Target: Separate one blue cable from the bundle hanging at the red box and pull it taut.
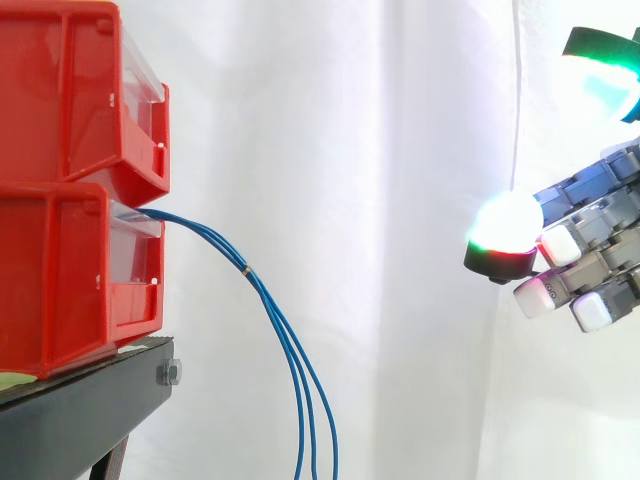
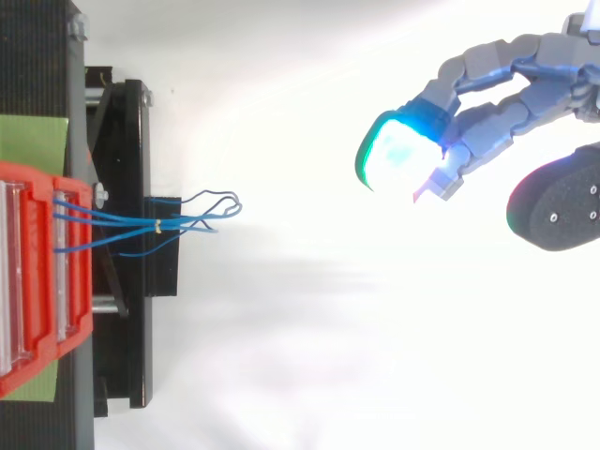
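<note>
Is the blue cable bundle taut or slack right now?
Slack: the blue cables droop from the lower red bin, hand well apart.

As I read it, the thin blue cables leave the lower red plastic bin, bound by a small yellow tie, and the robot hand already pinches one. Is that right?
Not quite. The side view shows the hand pinching nothing; it hangs well right of the thin blue cables, touching none. The lower red plastic bin and small yellow tie are as you say.
</note>
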### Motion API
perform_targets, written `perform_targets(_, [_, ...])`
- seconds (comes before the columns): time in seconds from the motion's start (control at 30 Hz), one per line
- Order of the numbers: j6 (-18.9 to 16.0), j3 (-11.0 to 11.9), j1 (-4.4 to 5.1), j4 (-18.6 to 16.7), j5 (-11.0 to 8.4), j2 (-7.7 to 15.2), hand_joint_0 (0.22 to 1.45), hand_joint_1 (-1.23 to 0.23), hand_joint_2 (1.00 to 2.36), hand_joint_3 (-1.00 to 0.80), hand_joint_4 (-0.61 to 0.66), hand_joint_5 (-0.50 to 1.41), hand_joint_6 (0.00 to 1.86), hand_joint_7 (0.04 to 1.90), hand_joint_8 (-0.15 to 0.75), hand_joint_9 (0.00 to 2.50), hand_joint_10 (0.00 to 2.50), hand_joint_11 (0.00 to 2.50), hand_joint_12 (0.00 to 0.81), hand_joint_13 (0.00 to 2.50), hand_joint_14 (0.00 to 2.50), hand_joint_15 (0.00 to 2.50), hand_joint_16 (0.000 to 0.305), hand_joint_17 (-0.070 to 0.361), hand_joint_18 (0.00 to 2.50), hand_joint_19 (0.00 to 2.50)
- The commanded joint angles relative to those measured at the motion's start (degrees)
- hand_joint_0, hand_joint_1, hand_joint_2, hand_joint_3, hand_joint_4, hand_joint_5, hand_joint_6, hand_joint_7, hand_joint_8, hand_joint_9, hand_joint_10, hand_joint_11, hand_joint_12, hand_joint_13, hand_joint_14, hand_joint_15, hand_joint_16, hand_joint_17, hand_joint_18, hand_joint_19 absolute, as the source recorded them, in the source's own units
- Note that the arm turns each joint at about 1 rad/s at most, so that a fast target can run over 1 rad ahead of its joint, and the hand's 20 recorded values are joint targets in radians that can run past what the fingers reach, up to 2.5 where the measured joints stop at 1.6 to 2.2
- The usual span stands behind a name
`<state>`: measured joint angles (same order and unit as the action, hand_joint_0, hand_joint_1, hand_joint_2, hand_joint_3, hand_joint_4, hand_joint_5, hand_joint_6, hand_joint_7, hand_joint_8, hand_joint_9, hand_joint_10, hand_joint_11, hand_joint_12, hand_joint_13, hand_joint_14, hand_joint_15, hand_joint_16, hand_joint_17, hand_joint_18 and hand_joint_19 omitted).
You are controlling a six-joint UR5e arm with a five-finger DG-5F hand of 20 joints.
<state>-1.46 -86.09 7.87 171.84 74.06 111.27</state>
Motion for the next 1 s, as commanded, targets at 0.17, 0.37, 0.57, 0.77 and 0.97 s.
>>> perform_targets(0.17, [0.0,0.0,0.65,-0.3,-0.23,0.1,0.57,-0.60,1.00,-0.47,0.28,-0.17,0.50,0.81,0.337,0.82,0.01,0.33,0.326,0.56,0.01,0.23,0.041,0.093,0.53,0.39])
perform_targets(0.37, [0.0,0.0,0.74,-1.5,-1.02,0.6,0.57,-0.60,1.00,-0.46,0.28,-0.17,0.50,0.81,0.336,0.82,0.01,0.34,0.327,0.57,0.01,0.24,0.041,0.093,0.53,0.40])
perform_targets(0.57, [-0.3,0.0,0.48,-6.3,-3.83,3.3,0.57,-0.60,1.00,-0.46,0.28,-0.17,0.50,0.81,0.339,0.82,0.01,0.34,0.327,0.57,0.01,0.24,0.041,0.093,0.53,0.40])
perform_targets(0.77, [-1.4,1.0,0.21,-12.9,-4.27,6.8,0.57,-0.60,1.00,-0.47,0.28,-0.17,0.50,0.81,0.340,0.83,0.01,0.35,0.329,0.57,0.01,0.24,0.042,0.094,0.53,0.40])
perform_targets(0.97, [-1.4,7.9,0.04,-12.8,-3.22,12.6,0.57,-0.60,1.00,-0.46,0.28,-0.17,0.50,0.81,0.340,0.83,0.01,0.34,0.328,0.58,0.01,0.24,0.042,0.094,0.53,0.40])
